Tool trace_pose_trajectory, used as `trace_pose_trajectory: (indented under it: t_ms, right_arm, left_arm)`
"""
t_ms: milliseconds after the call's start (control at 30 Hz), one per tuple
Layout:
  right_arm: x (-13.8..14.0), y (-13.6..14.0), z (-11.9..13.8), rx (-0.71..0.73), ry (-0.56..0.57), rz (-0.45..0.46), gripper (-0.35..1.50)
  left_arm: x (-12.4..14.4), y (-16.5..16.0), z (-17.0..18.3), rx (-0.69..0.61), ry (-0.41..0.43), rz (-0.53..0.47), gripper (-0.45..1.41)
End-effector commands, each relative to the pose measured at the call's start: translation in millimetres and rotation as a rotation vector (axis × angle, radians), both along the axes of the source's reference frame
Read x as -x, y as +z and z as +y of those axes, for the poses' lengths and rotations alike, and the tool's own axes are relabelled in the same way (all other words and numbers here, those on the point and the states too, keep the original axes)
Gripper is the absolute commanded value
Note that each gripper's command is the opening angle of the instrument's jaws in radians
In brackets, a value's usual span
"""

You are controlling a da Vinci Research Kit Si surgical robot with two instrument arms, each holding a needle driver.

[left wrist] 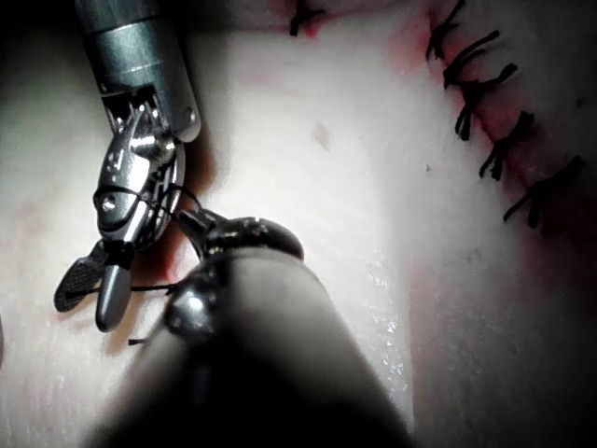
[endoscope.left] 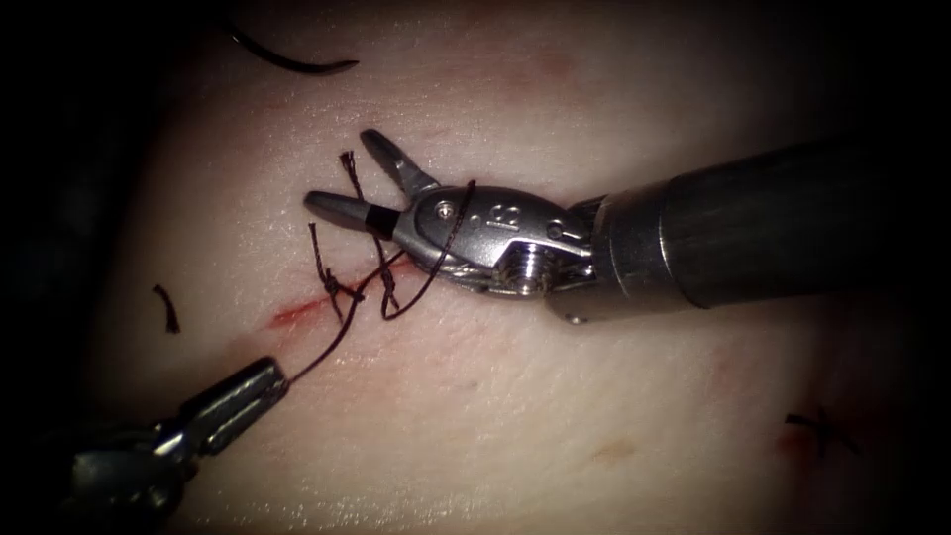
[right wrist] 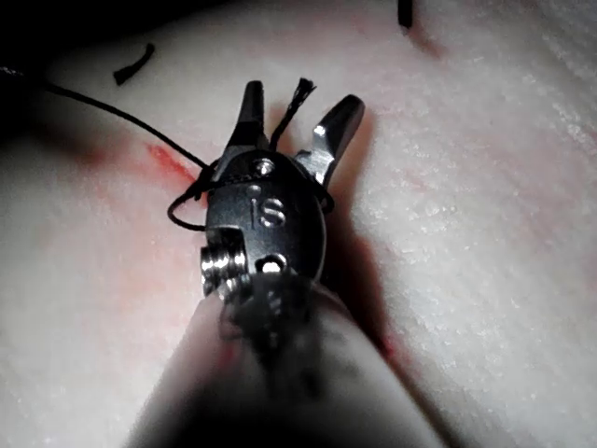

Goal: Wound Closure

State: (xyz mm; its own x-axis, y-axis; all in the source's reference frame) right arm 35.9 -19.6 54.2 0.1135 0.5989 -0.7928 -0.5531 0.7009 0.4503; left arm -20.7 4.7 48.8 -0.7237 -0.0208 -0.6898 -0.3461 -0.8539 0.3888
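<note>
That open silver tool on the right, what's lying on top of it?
A loop of dark thread drapes over the right tool; its fingers are open, holding nothing. The tool covers the thread's underside.

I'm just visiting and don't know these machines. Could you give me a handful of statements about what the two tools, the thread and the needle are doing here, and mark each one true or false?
1. The right tool has its jaws open, with a thread tail between them. True.
2. The left tool holds the curved needle. False: its shut jaws hold the thread, which runs up to the knot at the cut.
3. The thread loops over the right tool's body. True.
4. The needle is stuck in the tissue. False: it lies loose on the tissue, far above the cut, held by neither tool.
5. The right tool grips the tissue. False: it grips nothing.
</note>
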Motion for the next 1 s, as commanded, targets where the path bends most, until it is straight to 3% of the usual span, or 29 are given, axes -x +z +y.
trace_pose_trajectory:
  t_ms: [33,67,367,400,600,1000]
  right_arm:
    - [-0.7,0.0,-0.9,-0.009,-0.018,0.028,-0.28]
    - [-0.7,-0.2,-1.1,-0.006,-0.028,0.040,-0.35]
    - [-0.6,-2.3,-2.6,0.033,-0.048,0.064,-0.35]
    - [0.2,-2.7,-3.0,0.074,-0.051,0.071,-0.35]
    - [1.7,-3.0,-3.7,0.166,-0.045,0.077,-0.35]
    - [3.4,-2.4,-6.7,0.249,-0.081,0.074,-0.35]
  left_arm:
    - [0.4,0.6,0.2,0.000,0.001,-0.002,-0.45]
    - [0.4,0.7,0.3,0.000,-0.001,0.001,-0.45]
    - [-1.7,2.6,2.6,-0.016,-0.025,0.032,-0.45]
    - [-3.5,3.5,4.2,-0.026,-0.044,0.051,-0.45]
    - [-7.9,6.4,10.3,-0.048,-0.117,0.078,-0.45]
    - [-11.9,8.5,18.8,-0.061,-0.218,0.073,-0.45]
